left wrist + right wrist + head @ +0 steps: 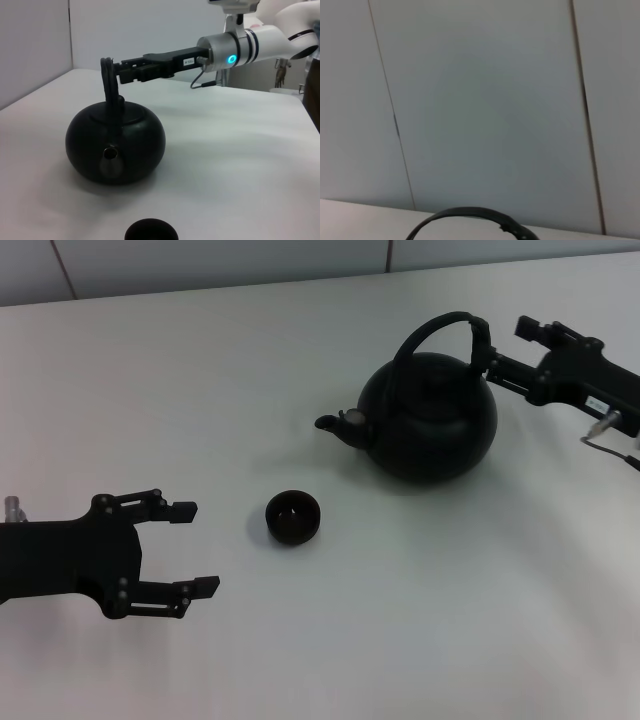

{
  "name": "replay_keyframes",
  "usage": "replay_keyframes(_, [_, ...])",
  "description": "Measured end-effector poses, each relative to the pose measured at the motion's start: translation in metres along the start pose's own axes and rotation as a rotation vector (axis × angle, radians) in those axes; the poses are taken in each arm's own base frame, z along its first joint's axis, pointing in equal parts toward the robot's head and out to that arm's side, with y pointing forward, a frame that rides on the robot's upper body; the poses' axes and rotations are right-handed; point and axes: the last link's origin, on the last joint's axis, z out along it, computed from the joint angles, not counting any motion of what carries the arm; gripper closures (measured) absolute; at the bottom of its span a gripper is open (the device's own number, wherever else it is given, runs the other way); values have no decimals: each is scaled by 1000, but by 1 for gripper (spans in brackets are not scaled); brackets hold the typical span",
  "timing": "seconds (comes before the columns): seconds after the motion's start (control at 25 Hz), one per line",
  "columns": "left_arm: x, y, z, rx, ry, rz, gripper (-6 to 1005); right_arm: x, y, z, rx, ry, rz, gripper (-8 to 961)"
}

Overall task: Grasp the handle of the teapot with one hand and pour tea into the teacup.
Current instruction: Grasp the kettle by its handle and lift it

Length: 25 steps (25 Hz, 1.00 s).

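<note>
The black teapot (430, 420) stands upright on the white table right of centre, its spout (335, 424) pointing toward my left side. Its arched handle (440, 325) loops over the lid; it also shows in the left wrist view (106, 75) and the right wrist view (470, 214). My right gripper (505, 345) is open at the thicker right side of the handle, one fingertip (492, 366) right against it. The small black teacup (292, 517) sits in front of the spout, also in the left wrist view (150, 231). My left gripper (198, 547) is open and empty, left of the cup. No tea shows.
The white table (420, 620) stretches all round the pot and cup. A grey panelled wall (200, 260) runs along the far edge. The right arm's cable (610, 445) hangs near the table's right side.
</note>
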Motion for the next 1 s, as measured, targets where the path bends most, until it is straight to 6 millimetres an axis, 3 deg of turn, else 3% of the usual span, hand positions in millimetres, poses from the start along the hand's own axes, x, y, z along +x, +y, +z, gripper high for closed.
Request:
replay_keyframes(0.08, [0,0,0,3,0,0,129,-1,1,12,5,11,-8,169])
replay_keyframes(0.28, [0,-1,-1,7,0,6,129,1,-2,20,40,29,6,168])
replay_keyframes(0.8, [-1,-4,0,26,-5,8,129,1,-3,22,51,32,8,168])
replay_keyframes(1.0, [-2,-4,0,30,-6,4,129,-1,-5,21,64,6,19,251])
